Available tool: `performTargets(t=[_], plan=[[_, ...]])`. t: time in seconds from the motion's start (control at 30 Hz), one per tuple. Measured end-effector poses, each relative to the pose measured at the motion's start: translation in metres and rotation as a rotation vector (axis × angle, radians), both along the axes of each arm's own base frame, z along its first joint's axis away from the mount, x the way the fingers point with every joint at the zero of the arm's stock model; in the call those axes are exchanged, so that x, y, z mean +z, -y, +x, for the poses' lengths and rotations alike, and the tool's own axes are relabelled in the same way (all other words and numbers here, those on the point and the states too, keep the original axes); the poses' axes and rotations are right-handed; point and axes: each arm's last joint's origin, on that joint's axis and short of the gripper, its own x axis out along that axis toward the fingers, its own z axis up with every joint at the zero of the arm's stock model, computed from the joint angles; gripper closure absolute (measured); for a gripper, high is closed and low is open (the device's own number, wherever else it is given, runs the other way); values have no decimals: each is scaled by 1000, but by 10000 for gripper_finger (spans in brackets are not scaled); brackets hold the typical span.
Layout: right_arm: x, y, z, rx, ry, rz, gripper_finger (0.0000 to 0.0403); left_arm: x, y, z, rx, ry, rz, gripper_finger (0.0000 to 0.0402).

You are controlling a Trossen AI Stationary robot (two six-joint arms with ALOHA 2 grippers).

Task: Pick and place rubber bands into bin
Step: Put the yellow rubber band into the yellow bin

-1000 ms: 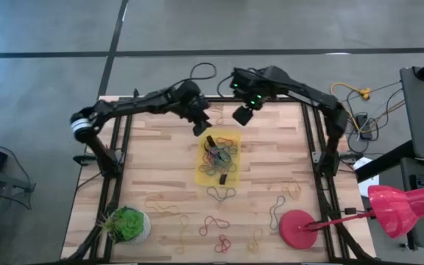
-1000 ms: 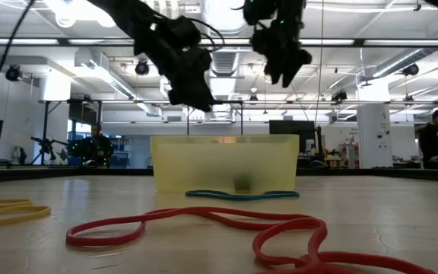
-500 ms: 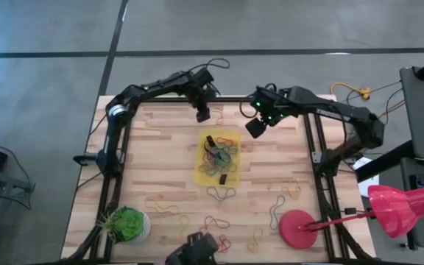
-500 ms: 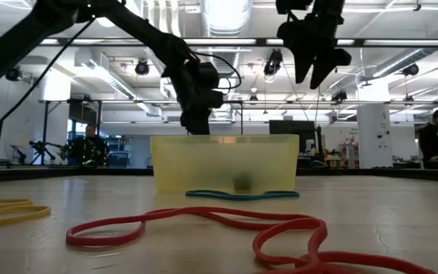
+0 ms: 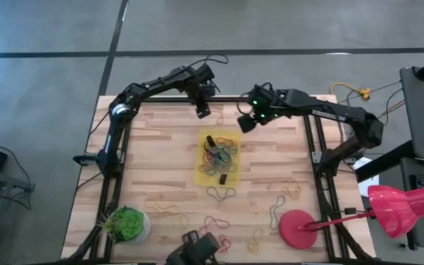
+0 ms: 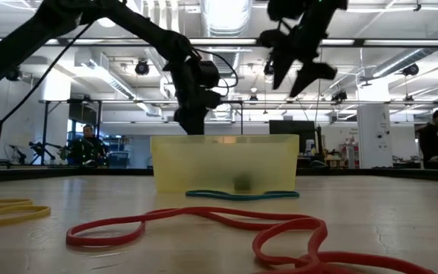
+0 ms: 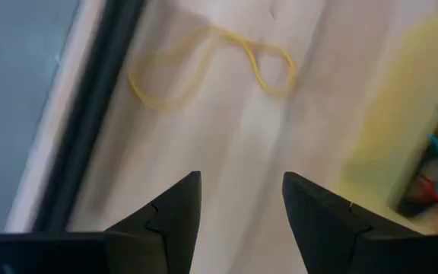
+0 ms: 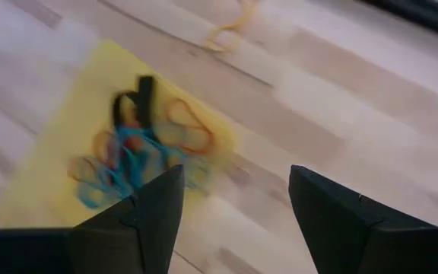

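Both the left gripper and the right gripper hang above the table's far end with fingers spread and nothing between them. The bin lies mid-table, its rubber bands a blurred tangle in the wrist views; more lie loose nearer the front.

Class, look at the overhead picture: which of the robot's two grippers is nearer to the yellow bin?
Right. The right gripper hangs just off the bin's far right corner, fingers open. The left gripper hovers farther back, near the table's far edge.
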Motion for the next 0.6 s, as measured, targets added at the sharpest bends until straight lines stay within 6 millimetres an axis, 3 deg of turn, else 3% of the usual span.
performTargets(t=[0.17,0.37,0.6], plan=[[-34,36,30,18,61,49,179,21,34,-10,8,-15,-42,231],[-75,77,62,29,-21,80,179,55,87,-32,39,80,-36,231],[-98,118,101,35,-40,121,179,82,142,-73,119,222,5,231]])
